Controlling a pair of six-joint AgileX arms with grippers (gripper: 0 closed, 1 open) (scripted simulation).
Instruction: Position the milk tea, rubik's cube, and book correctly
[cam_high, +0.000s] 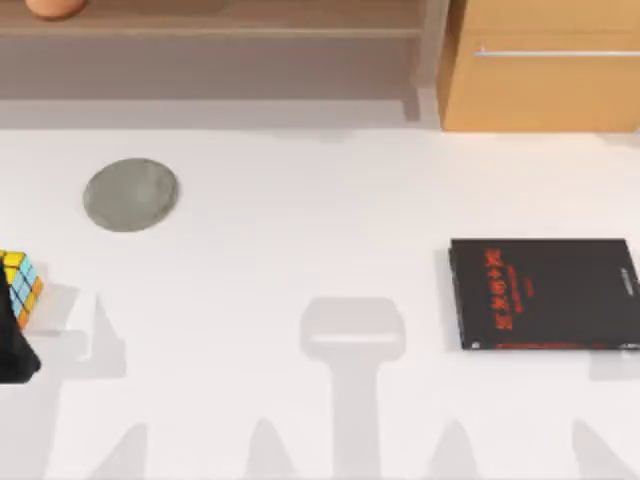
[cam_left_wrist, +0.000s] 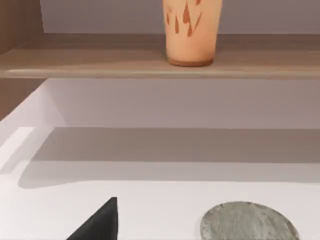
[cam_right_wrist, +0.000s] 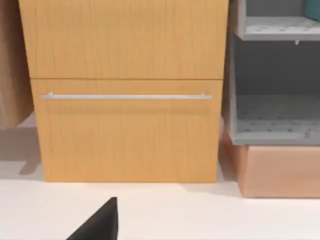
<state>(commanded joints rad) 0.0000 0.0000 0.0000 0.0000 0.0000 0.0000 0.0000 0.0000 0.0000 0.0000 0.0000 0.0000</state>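
The milk tea (cam_left_wrist: 191, 30) stands upright on the wooden shelf (cam_left_wrist: 100, 62) at the back left, and its base shows in the top view (cam_high: 55, 8). The rubik's cube (cam_high: 20, 285) sits at the table's left edge, with yellow, light-blue and orange stickers. My left arm (cam_high: 15, 350) is a dark shape just in front of the cube; I cannot tell whether they touch. A dark part of my left gripper (cam_left_wrist: 100, 225) points toward the shelf. A dark part of my right gripper (cam_right_wrist: 100, 225) faces the drawer cabinet. The book is in view.
A flat grey round disc (cam_high: 130, 194) lies on the table's left half. A thin black book with red lettering (cam_high: 545, 293) lies at the right. A wooden drawer cabinet (cam_high: 540, 65) with a metal handle (cam_right_wrist: 125, 96) stands back right, beside a grey shelf unit (cam_right_wrist: 275, 120).
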